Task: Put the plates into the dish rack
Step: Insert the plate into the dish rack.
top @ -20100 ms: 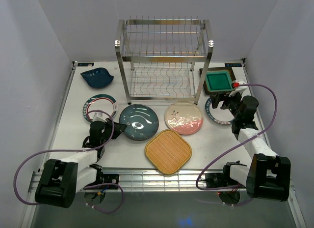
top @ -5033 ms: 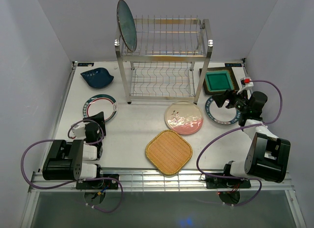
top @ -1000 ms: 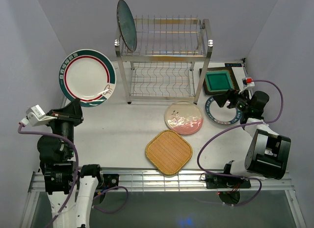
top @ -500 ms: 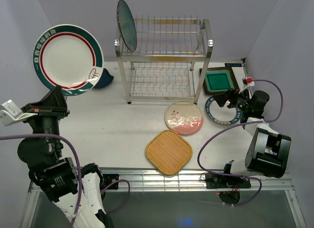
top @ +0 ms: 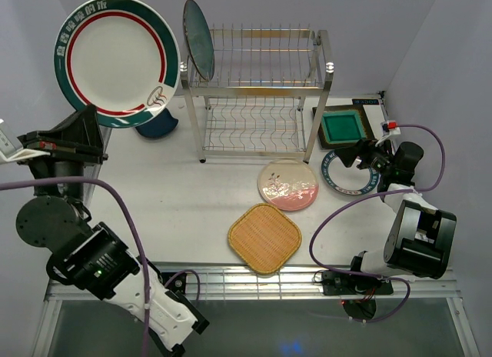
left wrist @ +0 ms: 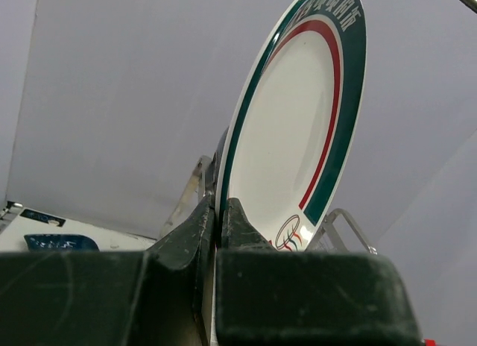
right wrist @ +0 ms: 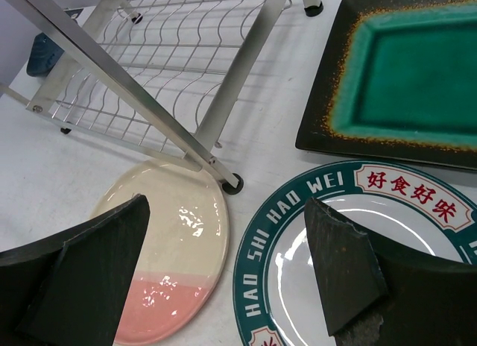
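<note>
My left gripper (top: 85, 107) is shut on the rim of a white plate with green and red rings (top: 115, 57) and holds it high at the far left, beside the dish rack (top: 257, 91); the left wrist view shows the plate (left wrist: 298, 130) pinched upright between my fingers (left wrist: 240, 225). A dark teal plate (top: 197, 40) stands on edge in the rack's upper left slot. My right gripper (right wrist: 227, 264) is open, low over a second white plate with a teal rim (right wrist: 358, 256). The pink-cream plate (top: 287, 184), orange woven plate (top: 263, 237) and green square plate (top: 342, 127) lie flat.
The dark blue leaf-shaped plate (top: 157, 126) lies at the far left, mostly hidden behind the raised plate. White walls close in the table on three sides. The rack's foot (right wrist: 233, 183) stands between the pink-cream plate and the teal-rimmed plate.
My left arm has lifted the green and red ringed plate higher and to the left, beside the rack. The right arm has not moved.
</note>
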Robot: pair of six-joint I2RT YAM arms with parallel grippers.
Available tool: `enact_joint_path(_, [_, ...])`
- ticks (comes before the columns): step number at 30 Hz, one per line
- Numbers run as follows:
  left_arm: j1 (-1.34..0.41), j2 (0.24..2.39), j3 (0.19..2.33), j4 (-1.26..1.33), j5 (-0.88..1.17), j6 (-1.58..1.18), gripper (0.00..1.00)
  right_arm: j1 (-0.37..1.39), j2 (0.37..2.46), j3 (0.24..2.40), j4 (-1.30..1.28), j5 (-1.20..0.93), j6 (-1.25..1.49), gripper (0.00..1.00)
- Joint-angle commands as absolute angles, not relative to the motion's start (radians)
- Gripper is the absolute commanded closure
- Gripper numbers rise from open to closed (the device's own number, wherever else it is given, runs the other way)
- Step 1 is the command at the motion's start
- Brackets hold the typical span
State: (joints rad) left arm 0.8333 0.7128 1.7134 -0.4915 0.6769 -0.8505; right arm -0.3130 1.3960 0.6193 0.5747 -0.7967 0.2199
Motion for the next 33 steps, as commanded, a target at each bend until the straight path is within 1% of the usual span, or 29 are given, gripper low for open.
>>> enact_joint_path(1, [0.851,0.808,1.753,-0.483,0.758,-0.908,1.0,-0.321,1.399,0.66,0.595,-0.819,0.23,0.1])
enact_joint_path(6, [0.844,0.827,1.717,-0.482,0.779,-0.916,1.0,-0.322,1.405,0.664,0.595,-0.824,0.232,0.1])
enact_joint_path(11, [0.74,0.842,1.675,-0.477,0.746,-0.893,1.0,-0.324,1.404,0.663,0.595,-0.825,0.236,0.1])
enact_joint_path(15, [0.551,0.864,1.648,-0.477,0.657,-0.832,1.0,-0.325,1.41,0.666,0.595,-0.828,0.238,0.1])
enact_joint_path(17, [0.496,0.865,1.626,-0.479,0.591,-0.807,1.0,-0.325,1.41,0.666,0.595,-0.828,0.238,0.1])
enact_joint_path(20, [0.384,0.893,1.603,-0.477,0.557,-0.778,1.0,-0.327,1.413,0.666,0.595,-0.828,0.238,0.1])
enact_joint_path(22, [0.257,0.911,1.589,-0.477,0.516,-0.744,1.0,-0.327,1.413,0.666,0.595,-0.83,0.238,0.1])
enact_joint_path(23, [0.208,0.92,1.582,-0.479,0.436,-0.724,1.0,-0.327,1.411,0.666,0.595,-0.83,0.238,0.1])
enact_joint_path(24, [0.11,0.919,1.577,-0.48,0.389,-0.682,1.0,-0.327,1.413,0.666,0.595,-0.83,0.238,0.1])
enact_joint_path(26, [0.022,0.914,1.571,-0.48,0.265,-0.644,1.0,-0.327,1.417,0.667,0.595,-0.833,0.239,0.1])
enact_joint_path(27, [-0.077,0.914,1.571,-0.48,0.23,-0.626,1.0,-0.327,1.42,0.667,0.595,-0.834,0.241,0.1])
enact_joint_path(30, [-0.205,0.92,1.572,-0.477,0.12,-0.577,1.0,-0.327,1.427,0.67,0.595,-0.838,0.242,0.1])
enact_joint_path(33, [-0.28,0.928,1.572,-0.454,0.059,-0.543,1.0,-0.327,1.43,0.672,0.595,-0.839,0.242,0.1])
